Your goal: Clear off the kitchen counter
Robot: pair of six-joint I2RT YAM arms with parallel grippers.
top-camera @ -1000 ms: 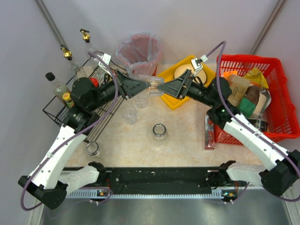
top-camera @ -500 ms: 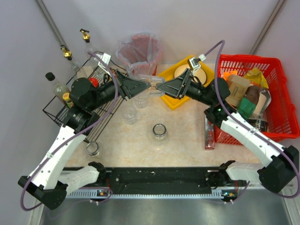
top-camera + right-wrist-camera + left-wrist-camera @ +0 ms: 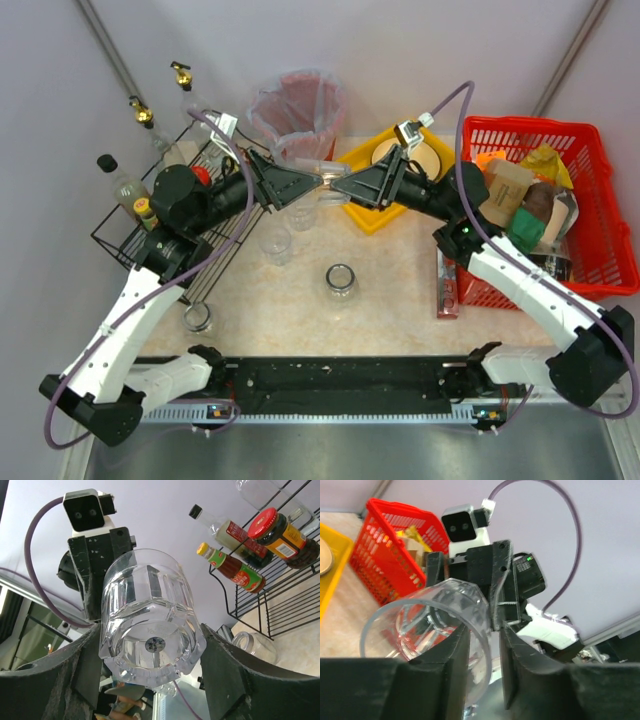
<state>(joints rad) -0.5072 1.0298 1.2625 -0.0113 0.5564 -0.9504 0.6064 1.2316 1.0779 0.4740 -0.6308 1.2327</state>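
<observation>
A clear faceted glass hangs on its side in the air between my two grippers, above the marble kitchen counter. My left gripper pinches the glass's rim wall, one finger inside and one outside. In the left wrist view only the glass's thin wall is between the jaws of the left gripper. My right gripper faces it from the right. In the right wrist view the right gripper has wide jaws flanking the base of the glass, close against both sides.
Two more glasses and two jars stand on the counter. A yellow tray with a plate lies behind, a full red basket right, a black wire rack with bottles left, a lined bin at the back.
My right arm has shifted a little left and towards the back, bringing its jaws further round the glass's base. The left arm and the glass have stayed in place.
</observation>
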